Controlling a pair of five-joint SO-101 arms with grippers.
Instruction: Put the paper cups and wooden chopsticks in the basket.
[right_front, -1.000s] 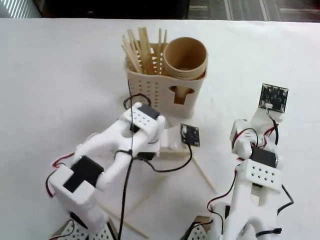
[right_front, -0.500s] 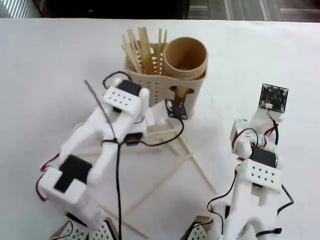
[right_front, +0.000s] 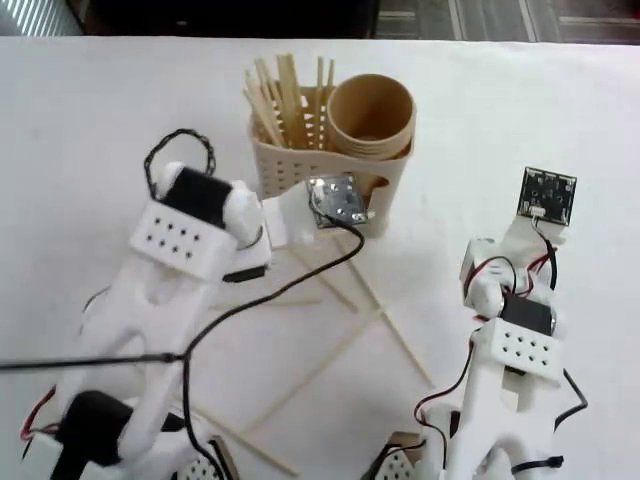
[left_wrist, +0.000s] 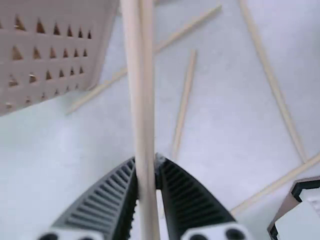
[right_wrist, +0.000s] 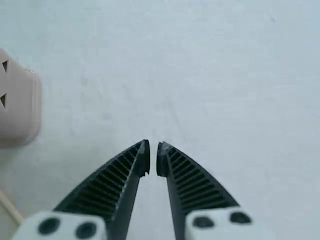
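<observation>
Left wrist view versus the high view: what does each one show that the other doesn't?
Left wrist view: the left claw up close, its ribbed jaws shut on a wooden chopstick. High view: the paper cups and a bunch of chopsticks standing in the basket, plus the right arm. Both: the basket's perforated wall and loose chopsticks lying on the table.

This looks like a small robot lab or a hobby bench. A left arm (right_front: 165, 265) and a right arm (right_front: 512, 365), both small, white and plastic, stand on a plain white table (right_front: 100, 130). Thin red and black wires (right_front: 90, 361) hang loose on them. A bare little board (right_front: 548, 194) sits at each wrist. Behind the table it is dark.
</observation>
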